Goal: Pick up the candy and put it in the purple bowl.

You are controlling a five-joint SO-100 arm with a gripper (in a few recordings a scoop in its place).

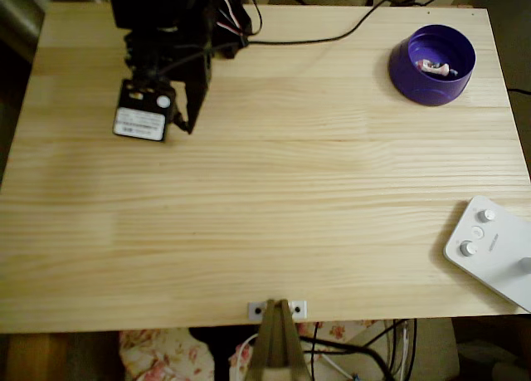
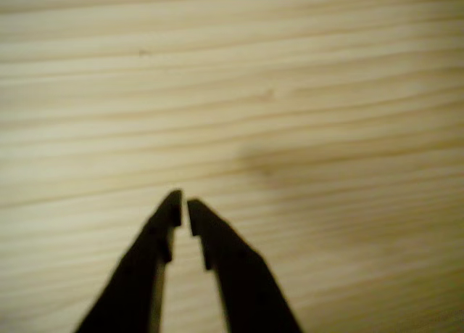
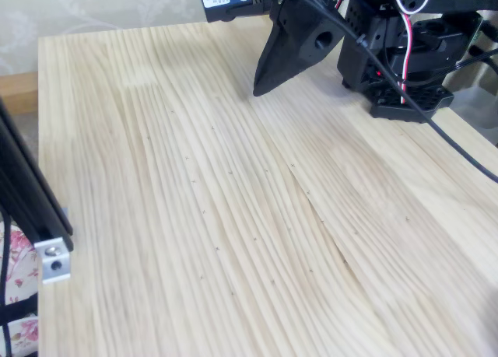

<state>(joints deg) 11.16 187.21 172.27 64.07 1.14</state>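
The purple bowl (image 1: 432, 65) stands at the table's far right corner in the overhead view. Inside it lies the candy (image 1: 434, 67), a small pinkish-white wrapped sweet. My gripper (image 1: 189, 129) is far to the left of the bowl, at the table's far left by the arm's base. In the wrist view the gripper (image 2: 183, 204) has its two black fingers closed to a thin slit with nothing between them, over bare wood. In the fixed view the gripper (image 3: 257, 91) points down, close to the tabletop.
A white button device (image 1: 489, 248) lies at the right edge of the wooden table (image 1: 265, 232). The black arm base (image 3: 405, 54) and its cables (image 1: 332, 37) sit along the far edge. A metal bracket (image 1: 277, 310) is at the near edge.
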